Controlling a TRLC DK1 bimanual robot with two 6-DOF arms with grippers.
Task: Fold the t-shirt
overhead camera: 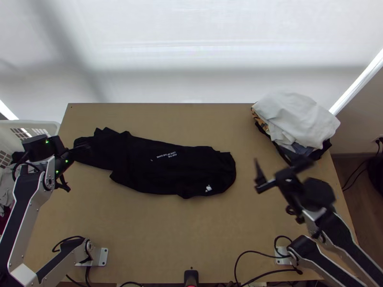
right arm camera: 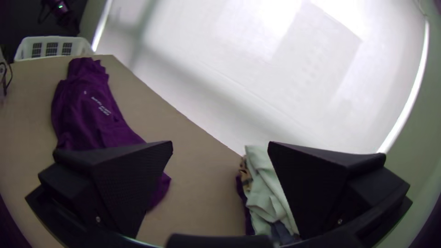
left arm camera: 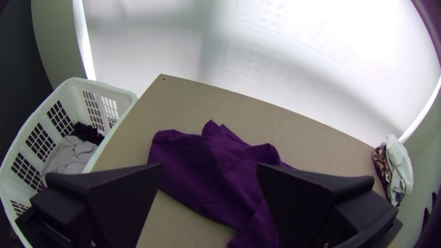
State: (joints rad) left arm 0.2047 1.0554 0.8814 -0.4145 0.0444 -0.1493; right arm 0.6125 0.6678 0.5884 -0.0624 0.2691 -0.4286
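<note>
In the top view a dark t-shirt (overhead camera: pixel 167 167) lies in a long, narrow, rumpled strip across the table, white print on top and a bunched end toward the left. My left gripper (overhead camera: pixel 76 162) is above the table's left edge, beside that bunched end. In the left wrist view the left gripper (left arm camera: pixel 210 167) stands open over the shirt (left arm camera: pixel 206 170), which looks purple there. My right gripper (overhead camera: pixel 258 177) is right of the shirt's other end, apart from it. The right wrist view has the right gripper (right arm camera: pixel 220 144) open, with the shirt (right arm camera: pixel 87 110) off to one side.
A pile of clothes (overhead camera: pixel 297 119), white on top, lies at the table's back right corner. At the left edge stands a white basket (overhead camera: pixel 38 125) holding laundry. Bare table (overhead camera: pixel 158 234) stretches in front of the shirt, with cables near the front edge.
</note>
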